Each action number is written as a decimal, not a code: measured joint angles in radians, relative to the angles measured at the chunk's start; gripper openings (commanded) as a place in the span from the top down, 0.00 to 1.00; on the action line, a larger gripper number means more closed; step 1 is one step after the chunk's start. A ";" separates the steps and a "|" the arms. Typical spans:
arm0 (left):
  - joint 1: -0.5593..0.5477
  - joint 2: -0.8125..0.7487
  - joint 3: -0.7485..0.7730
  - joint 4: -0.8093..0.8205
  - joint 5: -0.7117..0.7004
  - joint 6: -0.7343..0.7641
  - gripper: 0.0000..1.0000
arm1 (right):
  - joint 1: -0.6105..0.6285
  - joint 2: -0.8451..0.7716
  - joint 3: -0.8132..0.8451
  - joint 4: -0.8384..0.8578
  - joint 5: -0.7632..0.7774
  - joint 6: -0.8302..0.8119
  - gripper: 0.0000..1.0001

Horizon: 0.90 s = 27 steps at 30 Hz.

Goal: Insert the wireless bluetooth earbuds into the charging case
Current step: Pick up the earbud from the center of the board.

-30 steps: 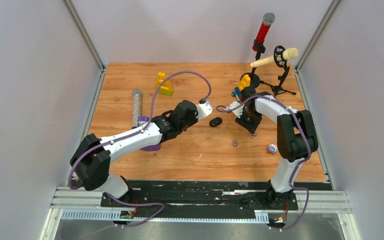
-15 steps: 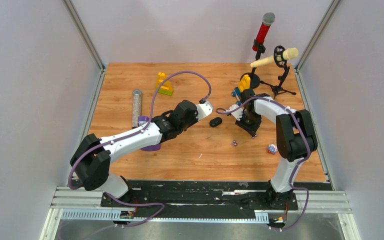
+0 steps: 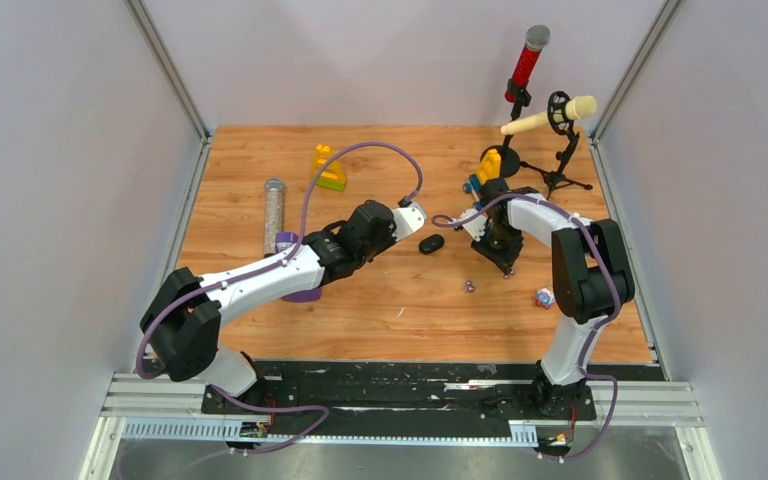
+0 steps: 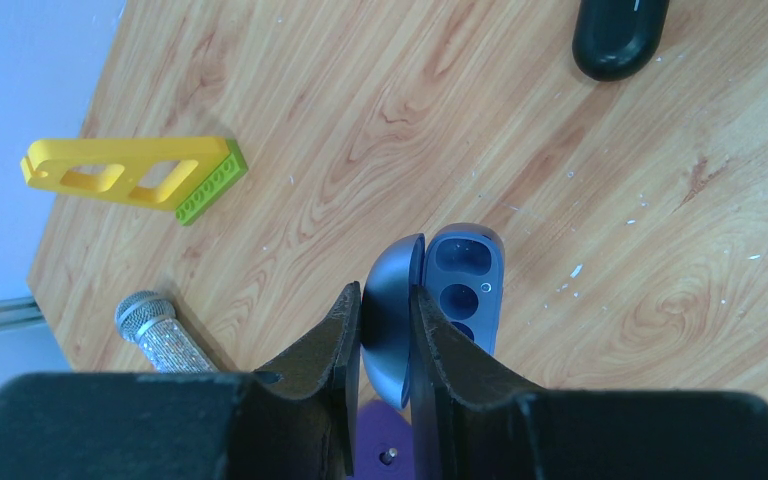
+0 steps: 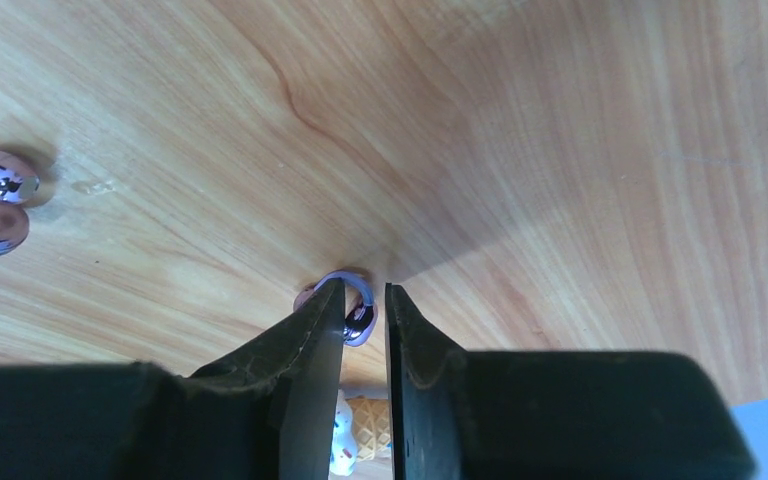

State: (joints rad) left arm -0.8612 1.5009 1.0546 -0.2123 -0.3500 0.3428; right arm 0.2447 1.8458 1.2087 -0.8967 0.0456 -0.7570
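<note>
Left fingers pinch the lid of the open charging case, long axis pointing away from them. Right fingers narrowly straddle a purple earbud on bare table; grip unclear.

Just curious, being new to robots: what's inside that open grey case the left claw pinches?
The wells visible in the charging case look empty. The left gripper pinches the lid, and its fingers cover the case's lower end, so that part cannot be checked.
</note>
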 measured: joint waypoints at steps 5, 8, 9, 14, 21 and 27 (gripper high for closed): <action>0.000 -0.001 0.000 0.000 0.000 0.000 0.78 | 0.000 -0.004 0.000 -0.034 0.001 0.043 0.75; 0.000 -0.002 0.000 0.000 0.000 0.000 0.78 | 0.000 -0.018 0.000 -0.047 0.000 0.066 0.75; 0.000 -0.003 0.000 0.000 0.000 0.000 0.78 | 0.000 -0.026 0.000 -0.050 0.000 0.074 0.75; 0.000 -0.003 0.000 0.000 0.000 0.000 0.78 | 0.000 -0.066 0.000 -0.058 0.000 0.096 0.75; 0.000 -0.003 0.000 0.000 0.000 0.000 0.78 | 0.000 -0.071 -0.018 -0.057 0.003 0.104 0.75; 0.000 -0.005 0.000 0.000 0.000 0.000 0.78 | 0.000 -0.065 -0.026 -0.045 0.016 0.106 0.76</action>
State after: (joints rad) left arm -0.8612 1.4963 1.0546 -0.2123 -0.3500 0.3424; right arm 0.2443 1.7809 1.1824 -0.9417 0.0616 -0.6514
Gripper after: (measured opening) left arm 0.269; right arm 0.244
